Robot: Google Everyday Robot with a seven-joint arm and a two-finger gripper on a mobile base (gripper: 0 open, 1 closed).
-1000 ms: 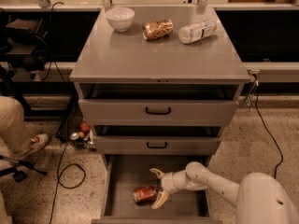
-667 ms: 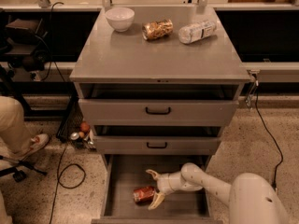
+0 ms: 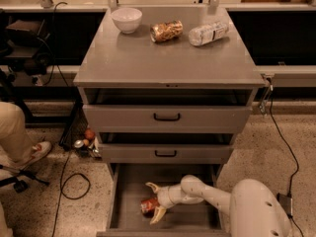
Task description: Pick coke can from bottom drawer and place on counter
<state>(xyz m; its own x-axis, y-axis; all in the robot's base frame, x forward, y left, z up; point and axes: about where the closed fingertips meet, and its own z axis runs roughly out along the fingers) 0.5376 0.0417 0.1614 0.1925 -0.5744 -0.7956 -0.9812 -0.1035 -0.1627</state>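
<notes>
The pale two-finger gripper had edged left inside the deep grey bottom drawer, wide open, fingers now flanking the small red-orange coke can; ready to close.

Speckled floor lies under warm, dim light. A black cable loops across it at left. A dark recess runs along the far side. My gripper sits near, low inside the bottom drawer.
</notes>
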